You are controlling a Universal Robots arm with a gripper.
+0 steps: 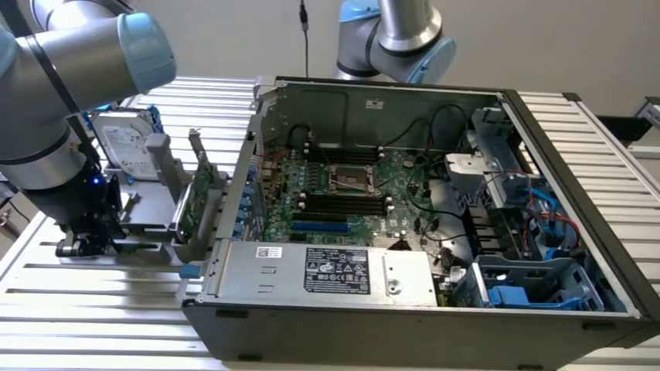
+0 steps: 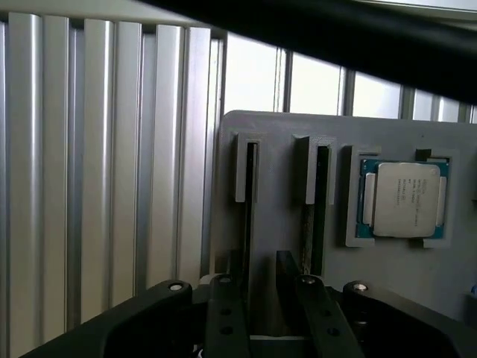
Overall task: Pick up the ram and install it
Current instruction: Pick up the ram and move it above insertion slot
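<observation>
1. At the near edge of the wrist view, the tool [image 2: 259, 262] stands open. Its two dark fingers [image 2: 223, 313] are apart, one to each side of a slot in the grey holder [image 2: 283, 134].
2. In that slot, between the fingers, runs a thin dark edge which I judge to be the ram [image 2: 250, 209], stood on its long edge. Its chips cannot be made out, and I cannot confirm that the fingers touch it.
3. Just beside it is a second slot [image 2: 320, 186]. Past that, a processor [image 2: 402, 198] sits in its own recess in the holder.
4. The holder rests on the slatted surface [image 2: 112, 149].
5. At the exterior view's left, the tool [image 1: 88, 239] is low at the holder. An expansion card [image 1: 196, 201] and a hard drive [image 1: 119, 147] stand upright there.
6. Farther toward that view's right, the computer case [image 1: 433, 328] lies open with the motherboard [image 1: 351, 185] exposed. The ram is not yet installed.
7. Assessment: the ram should be light, stiff and thin, but fragile. It is best held by its flat faces near mid-length, clear of the contact edge.
</observation>
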